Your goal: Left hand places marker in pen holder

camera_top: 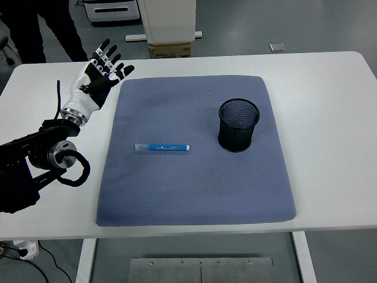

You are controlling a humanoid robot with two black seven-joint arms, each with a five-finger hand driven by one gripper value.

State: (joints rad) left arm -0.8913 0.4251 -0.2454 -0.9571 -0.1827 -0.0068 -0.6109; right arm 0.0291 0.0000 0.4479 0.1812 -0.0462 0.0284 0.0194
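White table (330,76) carries a blue mat (235,194). Left hand (101,73), near the mat's far-left corner, is spread and empty. Pen holder (238,125) stands mid-right, empty. Marker (162,147) lies mid-mat, untouched. Task not begun.

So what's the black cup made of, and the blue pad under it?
The pen holder looks like black metal wire mesh: you can see fine holes through its wall. The pad looks like soft blue-grey fabric or foam, matte, with a tiny dotted weave and rounded corners. I can't be sure of either from a picture.
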